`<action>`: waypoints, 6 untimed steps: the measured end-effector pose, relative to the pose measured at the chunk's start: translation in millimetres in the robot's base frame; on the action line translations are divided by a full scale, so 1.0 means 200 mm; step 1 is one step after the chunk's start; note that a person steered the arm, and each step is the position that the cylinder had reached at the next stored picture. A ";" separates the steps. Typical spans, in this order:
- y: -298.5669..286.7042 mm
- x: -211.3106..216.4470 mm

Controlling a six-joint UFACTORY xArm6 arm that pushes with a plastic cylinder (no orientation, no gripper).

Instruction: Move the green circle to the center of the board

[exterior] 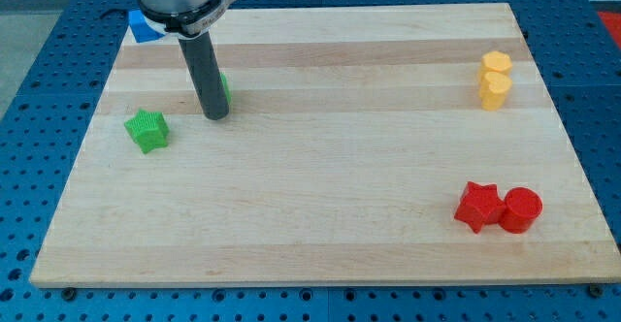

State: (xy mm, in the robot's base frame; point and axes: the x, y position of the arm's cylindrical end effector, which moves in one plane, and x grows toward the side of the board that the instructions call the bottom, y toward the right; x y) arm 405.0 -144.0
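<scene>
Green circle (224, 86), orientation unclear behind rod (207, 75)

The board (320, 235) holds two green blocks: a star (147, 130) and a piece (224, 86) mostly hidden behind the rod. There are two yellow blocks (495, 80), two red ones, a star (478, 207) and a cylinder (520, 209), and one blue block (144, 26).

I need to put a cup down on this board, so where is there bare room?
The middle of the wooden board is bare, between the green star block and the red star block with the red cylinder block. It is crowded at the view's upper left: my tip hides most of a green block.
</scene>
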 end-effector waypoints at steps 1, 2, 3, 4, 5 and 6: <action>-0.25 0.00; -0.41 -0.03; -0.41 -0.19; -0.19 -0.21; 0.17 -0.17; 0.55 -0.11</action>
